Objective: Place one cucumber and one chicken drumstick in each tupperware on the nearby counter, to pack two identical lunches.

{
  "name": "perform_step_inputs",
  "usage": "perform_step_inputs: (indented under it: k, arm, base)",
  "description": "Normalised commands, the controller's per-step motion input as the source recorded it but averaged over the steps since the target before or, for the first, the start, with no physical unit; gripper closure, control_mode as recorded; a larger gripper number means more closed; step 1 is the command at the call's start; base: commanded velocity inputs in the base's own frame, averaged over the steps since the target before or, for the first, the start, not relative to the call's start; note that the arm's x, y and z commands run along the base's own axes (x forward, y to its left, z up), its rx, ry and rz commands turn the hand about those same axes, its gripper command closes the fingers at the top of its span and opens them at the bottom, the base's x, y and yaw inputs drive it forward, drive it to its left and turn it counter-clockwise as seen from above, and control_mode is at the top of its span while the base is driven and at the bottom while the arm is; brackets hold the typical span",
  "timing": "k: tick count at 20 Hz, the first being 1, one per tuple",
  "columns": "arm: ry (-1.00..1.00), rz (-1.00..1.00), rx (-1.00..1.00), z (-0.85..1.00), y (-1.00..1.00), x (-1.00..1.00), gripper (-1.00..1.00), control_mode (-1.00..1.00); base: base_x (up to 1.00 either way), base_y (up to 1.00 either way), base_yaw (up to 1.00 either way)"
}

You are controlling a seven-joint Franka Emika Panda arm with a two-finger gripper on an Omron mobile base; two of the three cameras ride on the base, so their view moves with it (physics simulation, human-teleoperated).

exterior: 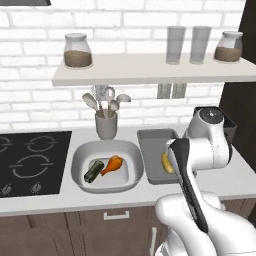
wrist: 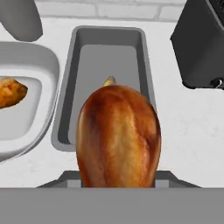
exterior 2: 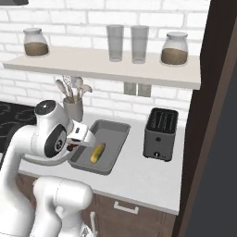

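Note:
My gripper is shut on the reddish-brown chicken drumstick, holding it over the near end of the dark grey tupperware tray. The drumstick's bulb hides my fingertips in the hand view. In that tray lies the yellow-green cucumber, whose tip peeks out behind the drumstick. To the left, the pale basin tupperware holds the dark green cucumber and the orange drumstick. Both containers rest on the off-white counter.
A black toaster stands right of the tray. A utensil holder sits behind the basin, and the black cooktop is to the left. A wall shelf with jars and glasses hangs above. A dark cabinet side bounds the right.

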Motion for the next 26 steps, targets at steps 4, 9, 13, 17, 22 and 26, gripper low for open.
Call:
perform_step_inputs:
  k: [4, 9, 13, 17, 22, 26]
  arm:
    - [0.0, -0.05, 0.1, -0.48, 0.0, 1.0, 1.0, -1.0]
    - [-0.01, -0.05, 0.02, -0.32, 0.1, 1.0, 1.0, -1.0]
    - [0.0, -0.02, 0.01, -0.42, 0.04, 1.0, -1.0, -1.0]
    - [0.0, -0.01, 0.0, -0.05, 0.0, 0.37, -1.0, -1.0]
    - [0.03, 0.0, 0.01, 0.41, 0.0, -0.04, -1.0, -1.0]
    - [-0.07, 0.0, 0.0, 0.34, 0.02, -0.88, -1.0, -1.0]
  base:
    - [0.0, 0.0, 0.0]
    - [0.0, 0.0, 0.0]
    - [0.0, 0.0, 0.0]
    - [0.0, 0.0, 0.0]
    - [0.0, 0.0, 0.0]
    - [0.0, 0.0, 0.0]
